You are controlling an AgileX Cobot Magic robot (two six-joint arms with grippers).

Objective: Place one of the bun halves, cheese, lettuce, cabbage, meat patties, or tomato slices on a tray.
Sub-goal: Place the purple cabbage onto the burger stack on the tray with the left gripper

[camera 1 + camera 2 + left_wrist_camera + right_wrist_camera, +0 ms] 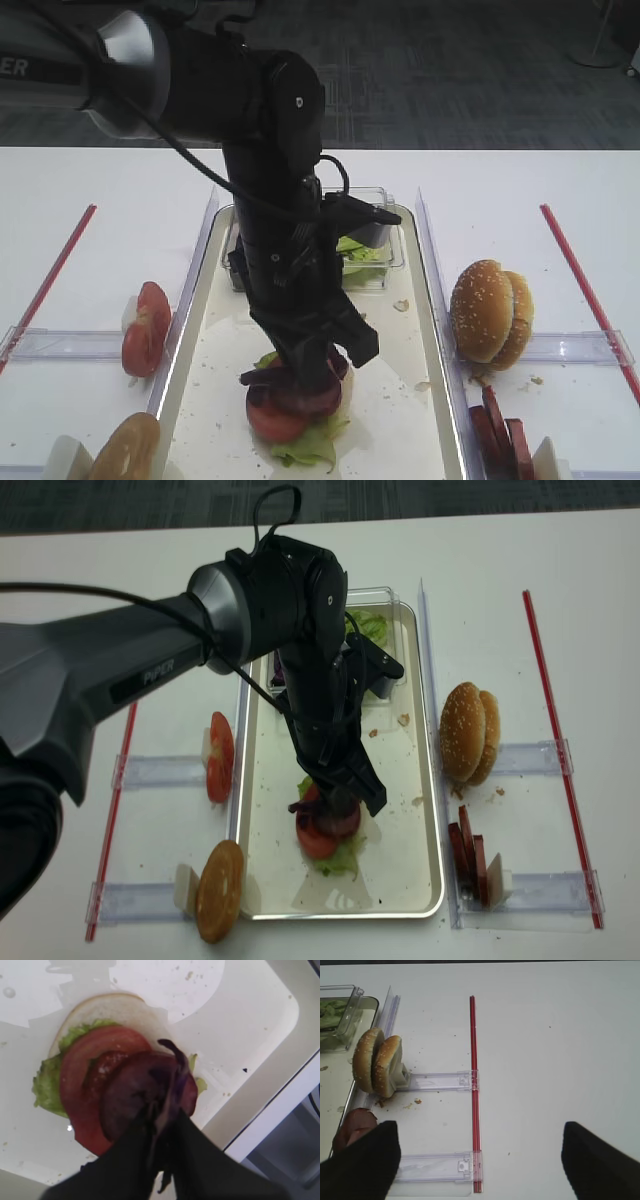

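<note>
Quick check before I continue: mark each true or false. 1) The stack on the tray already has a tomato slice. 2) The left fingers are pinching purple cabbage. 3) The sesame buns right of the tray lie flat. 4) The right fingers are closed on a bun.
1) True: a tomato slice lies over lettuce on the tray.
2) True: the left fingers pinch cabbage over the stack.
3) False: the bun halves stand on edge.
4) False: the right fingers are spread wide, holding nothing.
</note>
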